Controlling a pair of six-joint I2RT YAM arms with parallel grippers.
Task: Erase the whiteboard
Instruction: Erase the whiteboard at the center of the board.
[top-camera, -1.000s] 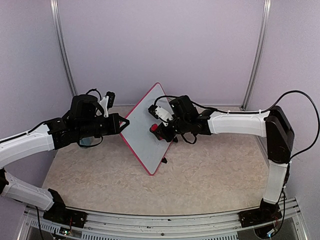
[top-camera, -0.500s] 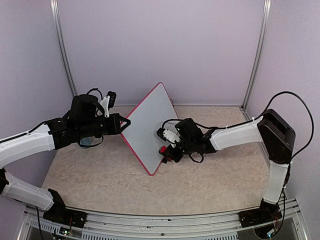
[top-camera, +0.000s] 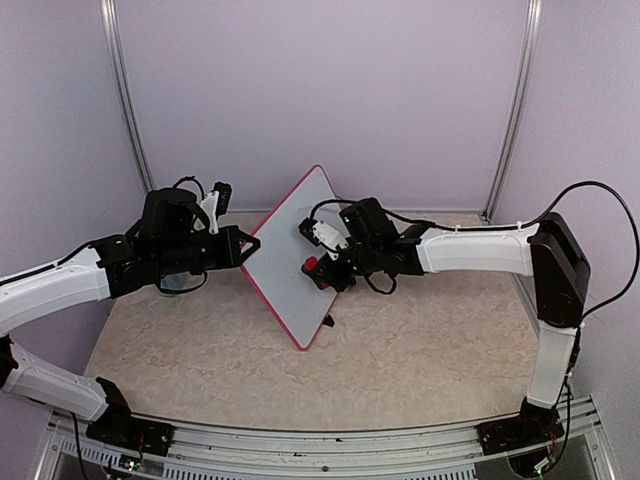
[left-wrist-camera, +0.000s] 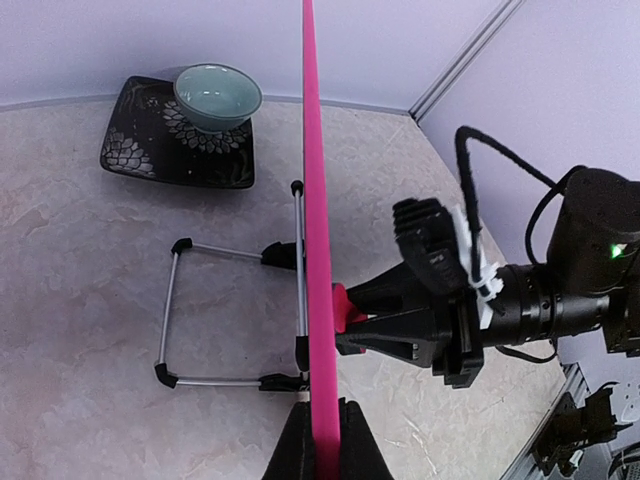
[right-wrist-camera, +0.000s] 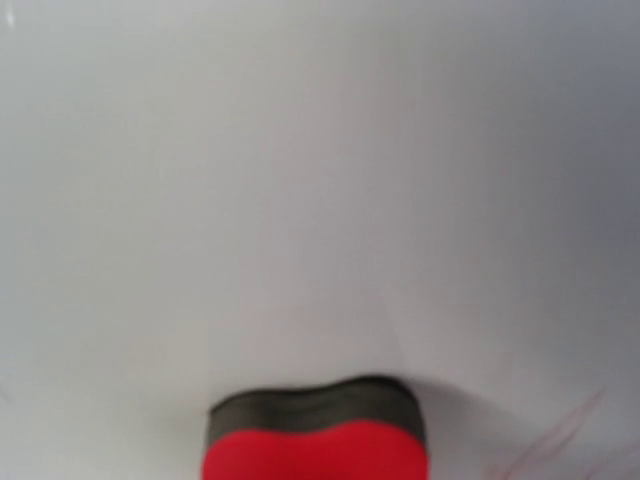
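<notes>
The whiteboard, white with a pink-red frame, stands tilted on one corner at mid table. My left gripper is shut on its left edge; in the left wrist view the frame runs edge-on up from between my fingers. My right gripper is shut on a small red eraser and presses it flat against the board's face. The right wrist view shows the eraser's red body and dark felt on the white surface, with faint reddish streaks at lower right. No dark writing shows.
A wire stand with black tips lies on the table behind the board. Farther back, a pale green bowl sits on a black patterned tray. A metal corner post rises at the back wall.
My right gripper slid the eraser down to the board's lower right edge, then back up to its middle. The left gripper and the board stayed put.
</notes>
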